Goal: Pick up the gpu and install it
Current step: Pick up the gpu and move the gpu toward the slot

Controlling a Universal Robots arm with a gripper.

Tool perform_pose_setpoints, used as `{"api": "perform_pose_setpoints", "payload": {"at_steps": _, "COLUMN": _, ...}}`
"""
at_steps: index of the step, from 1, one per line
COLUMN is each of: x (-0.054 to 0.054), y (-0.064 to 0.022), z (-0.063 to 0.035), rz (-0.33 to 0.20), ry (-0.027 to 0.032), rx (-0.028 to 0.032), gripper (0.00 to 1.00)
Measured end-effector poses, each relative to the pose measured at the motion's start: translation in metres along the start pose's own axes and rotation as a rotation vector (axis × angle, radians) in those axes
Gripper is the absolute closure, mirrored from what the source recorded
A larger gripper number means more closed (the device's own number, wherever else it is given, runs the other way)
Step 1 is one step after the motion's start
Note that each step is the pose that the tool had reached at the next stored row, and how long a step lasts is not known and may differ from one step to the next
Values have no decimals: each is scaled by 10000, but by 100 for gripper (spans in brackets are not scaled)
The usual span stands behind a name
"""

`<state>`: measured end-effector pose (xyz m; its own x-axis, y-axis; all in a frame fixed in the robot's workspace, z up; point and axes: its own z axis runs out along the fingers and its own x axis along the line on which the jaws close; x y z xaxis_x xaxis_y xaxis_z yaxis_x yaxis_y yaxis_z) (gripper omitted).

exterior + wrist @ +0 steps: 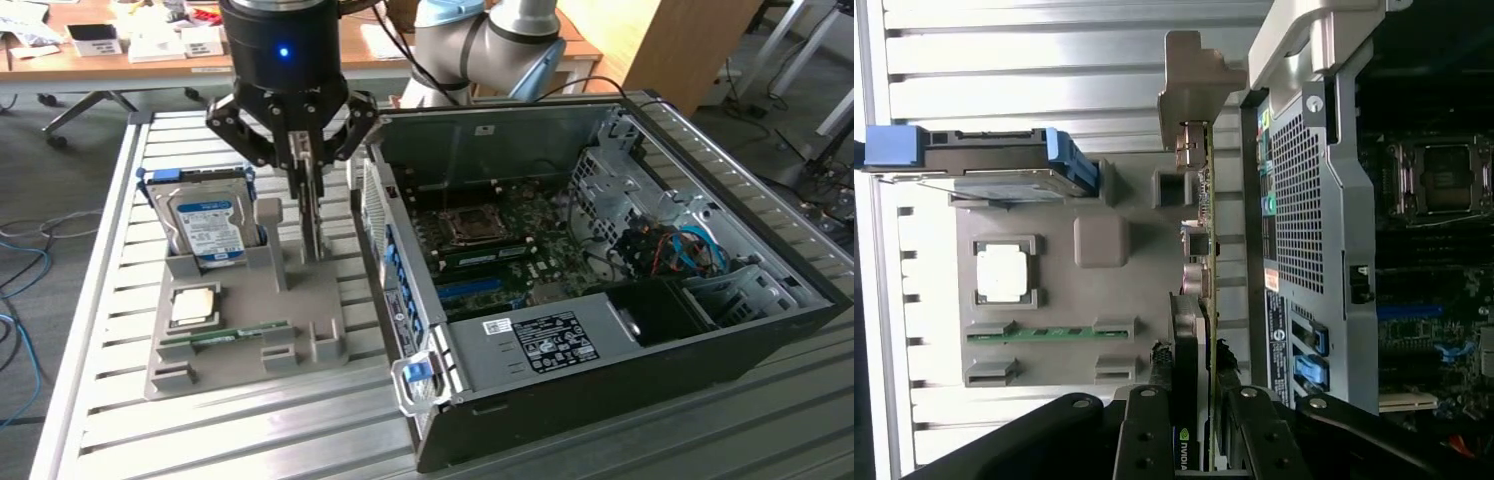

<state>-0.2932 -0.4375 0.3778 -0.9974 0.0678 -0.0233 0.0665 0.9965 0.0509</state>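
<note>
Green circuit-board gpu [314, 215] [1200, 230] clamped by half-closed black gripper [304, 160] [1199, 420], held upright above grey plastic holder [254, 330]; installation in open black computer case [747, 330] left to be done

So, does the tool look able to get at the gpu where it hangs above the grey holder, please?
Yes, it seems so: the gpu hangs on edge above the grey holder, and the tool is closed on it from above; hard drive and computer case stand clear.
</note>
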Motion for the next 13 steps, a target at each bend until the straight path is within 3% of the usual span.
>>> {"api": "perform_pose_setpoints", "payload": {"at_steps": 13, "x": -4, "y": 9, "z": -178, "rz": 0, "ry": 0, "rx": 0, "gripper": 73}}
